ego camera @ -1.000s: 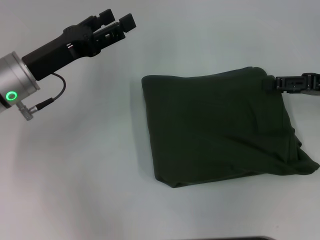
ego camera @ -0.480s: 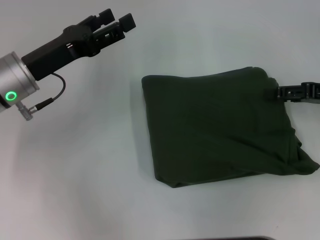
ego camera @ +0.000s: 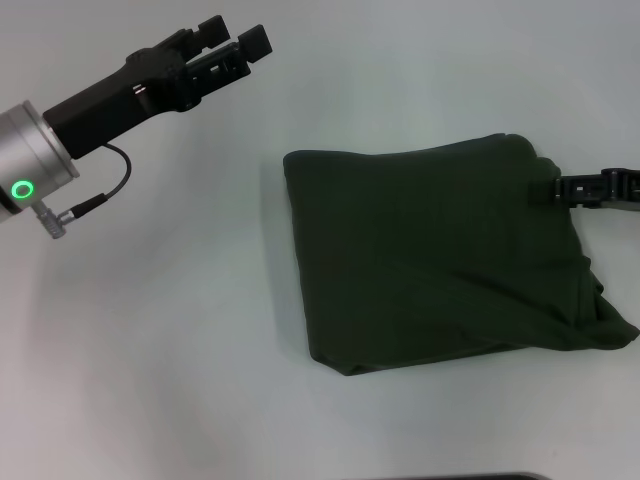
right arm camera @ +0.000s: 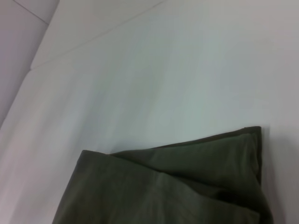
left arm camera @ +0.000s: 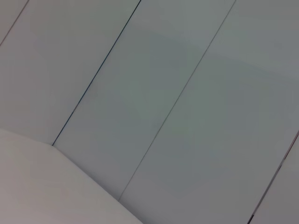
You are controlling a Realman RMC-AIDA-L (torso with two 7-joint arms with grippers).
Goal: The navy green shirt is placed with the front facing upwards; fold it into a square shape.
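Observation:
The navy green shirt (ego camera: 440,255) lies on the white table (ego camera: 180,350) as a folded, roughly square dark olive bundle. Only plain green fabric shows, and some loose layers bulge at its near right corner. In the right wrist view the navy green shirt (right arm camera: 187,186) shows stacked folded layers and one corner. My right gripper (ego camera: 560,188) is low at the bundle's right edge, near its far right corner. My left gripper (ego camera: 235,36) hangs open and empty, raised over the far left of the table, well away from the cloth.
A cable and a green status ring (ego camera: 22,190) sit on my left forearm at the left edge. The left wrist view shows only pale wall panels (left arm camera: 187,93) and a bit of table. White table surface surrounds the bundle on all sides.
My right gripper slid from the bundle's far right corner a little nearer and to the right along its edge. The left arm and the shirt stayed still.

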